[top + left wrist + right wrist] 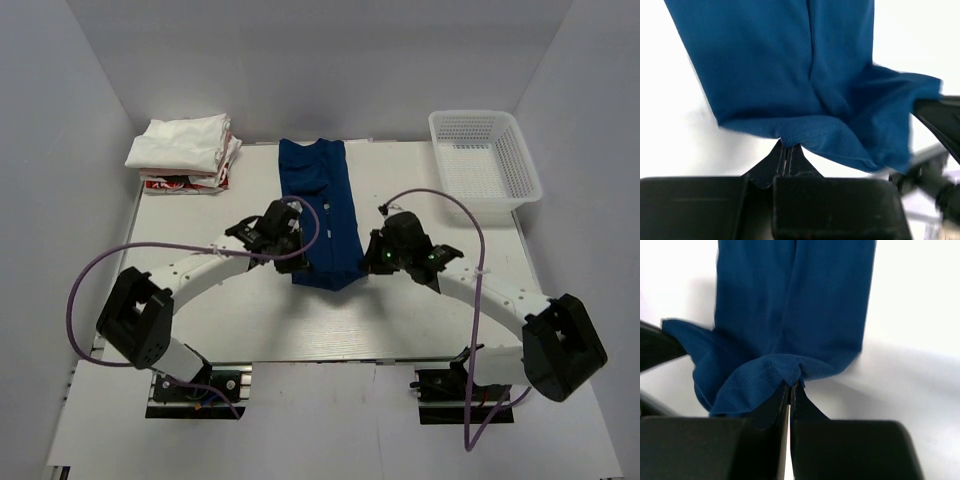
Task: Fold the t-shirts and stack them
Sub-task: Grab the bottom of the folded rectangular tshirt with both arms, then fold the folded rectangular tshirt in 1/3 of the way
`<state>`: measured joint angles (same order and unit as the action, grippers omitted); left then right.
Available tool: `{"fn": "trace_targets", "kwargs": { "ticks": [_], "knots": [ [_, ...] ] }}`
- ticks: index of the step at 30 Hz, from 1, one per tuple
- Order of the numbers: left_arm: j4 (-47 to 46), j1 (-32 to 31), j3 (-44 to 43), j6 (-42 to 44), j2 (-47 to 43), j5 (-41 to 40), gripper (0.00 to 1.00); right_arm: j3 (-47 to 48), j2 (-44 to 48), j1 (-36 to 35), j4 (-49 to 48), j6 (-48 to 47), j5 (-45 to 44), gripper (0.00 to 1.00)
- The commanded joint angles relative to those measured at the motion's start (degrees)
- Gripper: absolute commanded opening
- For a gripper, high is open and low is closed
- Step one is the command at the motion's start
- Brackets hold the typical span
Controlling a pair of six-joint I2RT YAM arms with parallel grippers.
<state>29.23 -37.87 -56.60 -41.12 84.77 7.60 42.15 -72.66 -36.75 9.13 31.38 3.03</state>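
White table with two arms mounted at its near edge. A navy blue cloth t-shirt, folded into a long narrow strip, lies along the table's middle, reaching from the far edge toward the arms. A white plastic mesh basket sits at the far right corner, well apart from the strip. At the far left corner rests a stack of folded white cloth t-shirts on a red-printed t-shirt. The black two-finger left gripper is clamped on the hem at the strip's near left corner. The black two-finger right gripper pinches the hem at the near right corner. The near end sags between them.
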Motion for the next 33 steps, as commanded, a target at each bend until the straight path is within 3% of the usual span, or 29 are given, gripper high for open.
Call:
{"fn": "trace_targets", "kwargs": {
  "ticks": [1, 10, 21, 27, 33],
  "knots": [
    [5.1, 1.2, -6.1, 1.0, 3.3, -7.4, 0.0, 8.2, -3.4, 1.1, -2.0, -1.5, -8.0, 0.0],
    [6.5, 6.7, -19.9, 2.4, 10.4, -15.8, 0.0, 23.8, -18.2, 4.1, -2.4, -2.2, -7.5, 0.0],
    [5.0, 12.5, -32.9, 7.8, 24.0, -14.5, 0.0, 40.0, -31.9, 7.6, -1.0, -6.6, -6.7, 0.0],
    [4.4, 14.1, -34.9, 8.3, 27.3, -13.9, 0.0, 46.0, -39.0, 8.9, 0.4, -7.1, -5.9, 0.0],
    [-2.6, 14.8, -33.7, 11.2, 29.1, -10.0, 0.0, 51.1, -45.7, 9.8, 1.0, -6.3, -6.0, 0.0]
  ]
}}
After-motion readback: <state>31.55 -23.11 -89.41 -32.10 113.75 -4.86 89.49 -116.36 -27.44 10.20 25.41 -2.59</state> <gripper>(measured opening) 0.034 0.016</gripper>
